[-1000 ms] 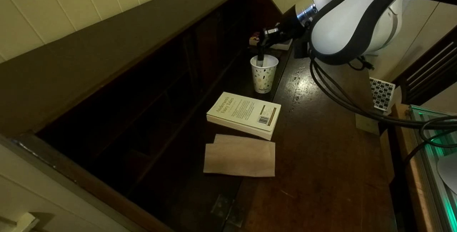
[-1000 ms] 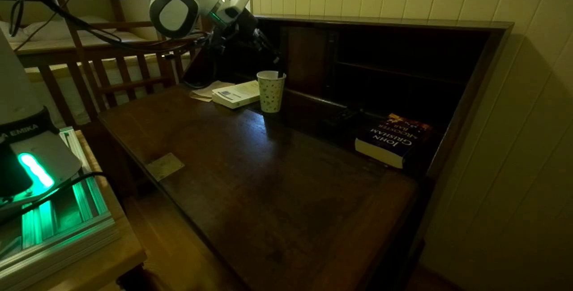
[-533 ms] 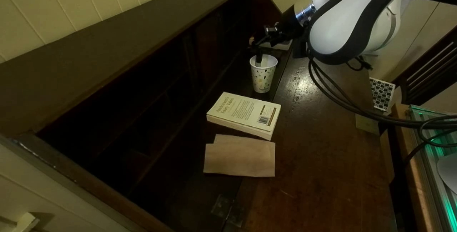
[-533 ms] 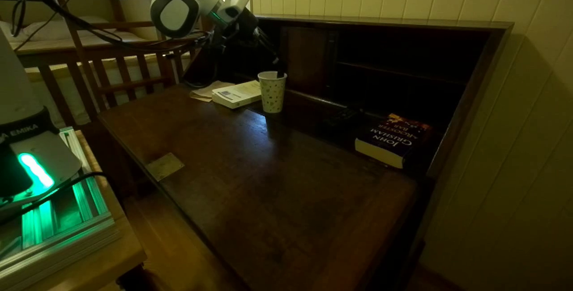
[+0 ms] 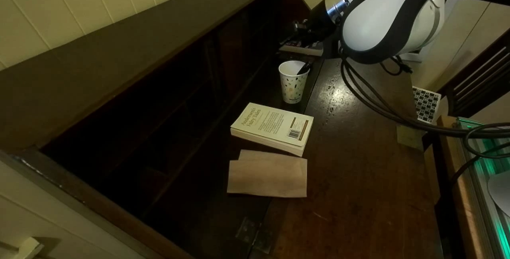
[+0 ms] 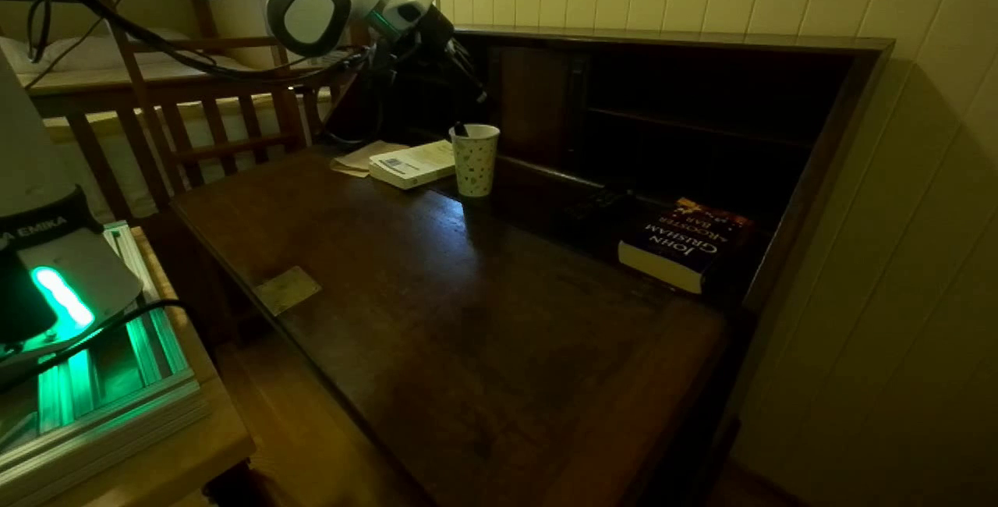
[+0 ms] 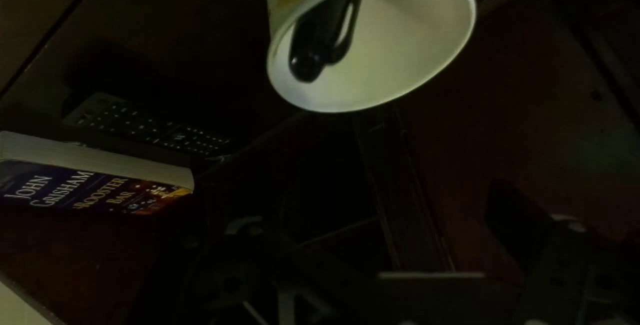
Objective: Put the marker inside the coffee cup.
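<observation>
Marker (image 5: pixel 305 67) in coffee cup (image 5: pixel 293 86), leaning toward three o'clock in an exterior view.
Claw (image 6: pixel 479 92) spread, apart above; dipping on departure could topple both.

Open air separates the claw (image 6: pixel 481 94) from the coffee cup (image 6: pixel 475 169) below. The cup's mouth has room on one side; the marker (image 7: pixel 315 40) leans along the other, its end poking out. Low down, the white book (image 5: pixel 273 126) obstructs one flank, the remote (image 7: pixel 145 126) and dark book (image 6: pixel 682 248) the other — shelving (image 6: pixel 536 105) walls the back, while the counter (image 5: pixel 358 171) opposite leaves wide passage.
</observation>
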Controlling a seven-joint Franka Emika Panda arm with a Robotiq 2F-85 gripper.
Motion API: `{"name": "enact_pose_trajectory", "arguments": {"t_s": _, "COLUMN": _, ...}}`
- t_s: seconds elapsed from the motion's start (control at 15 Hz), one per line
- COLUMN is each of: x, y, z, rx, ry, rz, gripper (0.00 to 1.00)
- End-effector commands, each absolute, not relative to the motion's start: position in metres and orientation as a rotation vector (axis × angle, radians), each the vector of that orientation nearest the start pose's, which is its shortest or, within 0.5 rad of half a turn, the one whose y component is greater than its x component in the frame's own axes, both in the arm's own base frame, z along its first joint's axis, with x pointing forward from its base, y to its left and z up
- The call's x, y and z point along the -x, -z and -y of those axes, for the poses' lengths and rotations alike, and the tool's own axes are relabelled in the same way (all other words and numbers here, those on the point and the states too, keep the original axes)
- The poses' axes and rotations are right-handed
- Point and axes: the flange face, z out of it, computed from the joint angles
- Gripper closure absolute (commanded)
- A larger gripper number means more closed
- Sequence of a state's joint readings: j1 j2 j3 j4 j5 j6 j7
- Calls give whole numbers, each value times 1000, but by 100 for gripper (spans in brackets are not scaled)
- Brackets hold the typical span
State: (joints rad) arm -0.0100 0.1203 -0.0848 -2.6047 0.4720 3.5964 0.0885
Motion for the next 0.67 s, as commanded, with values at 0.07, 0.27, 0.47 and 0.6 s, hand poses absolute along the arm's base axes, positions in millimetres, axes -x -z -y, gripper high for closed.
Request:
{"name": "enact_pose_trajectory", "arguments": {"t_s": 0.07, "x": -470, "y": -333, "z": 103, "rx": 2682, "ry": 1218, "rz": -1002, "gripper": 0}}
{"name": "enact_pose_trajectory", "arguments": {"t_s": 0.27, "x": -469, "y": -340, "z": 105, "rx": 2694, "ry": 1114, "rz": -989, "gripper": 0}}
{"name": "enact_pose_trajectory", "arguments": {"t_s": 0.47, "x": -469, "y": -344, "z": 115, "rx": 2706, "ry": 1009, "rz": -989, "gripper": 0}}
{"name": "enact_pose_trajectory", "arguments": {"t_s": 0.6, "x": -469, "y": -347, "z": 127, "rx": 2735, "ry": 920, "rz": -982, "gripper": 0}}
